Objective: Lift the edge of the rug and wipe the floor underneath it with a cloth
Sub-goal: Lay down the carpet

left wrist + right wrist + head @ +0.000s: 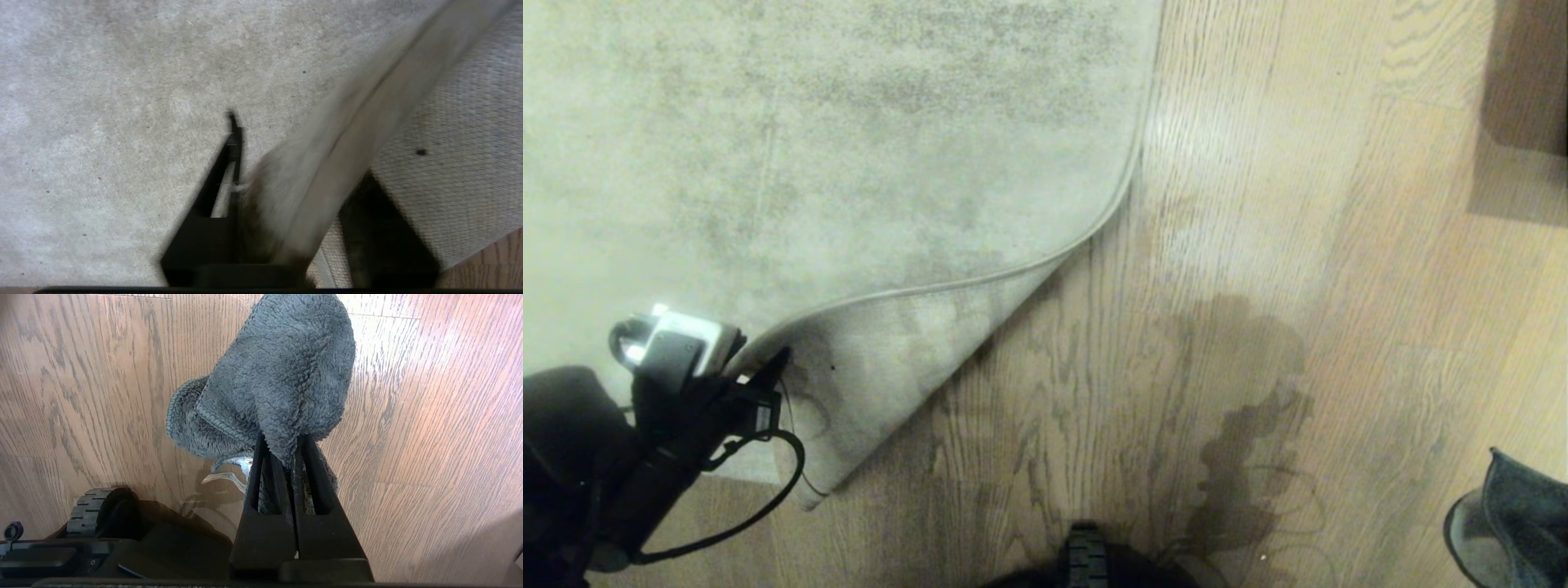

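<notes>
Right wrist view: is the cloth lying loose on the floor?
No, the right gripper is shut on the cloth, holding it above the floor.

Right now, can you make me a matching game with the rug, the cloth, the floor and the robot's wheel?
Things:
1. rug
2. cloth
3. floor
4. wheel

Descriptions:
A. brown wood planks
B. black, ridged
C. pale grey, corner folded over
D. dark grey, pinched in the right tool

Pairs: 1-C, 2-D, 3-A, 4-B
</notes>
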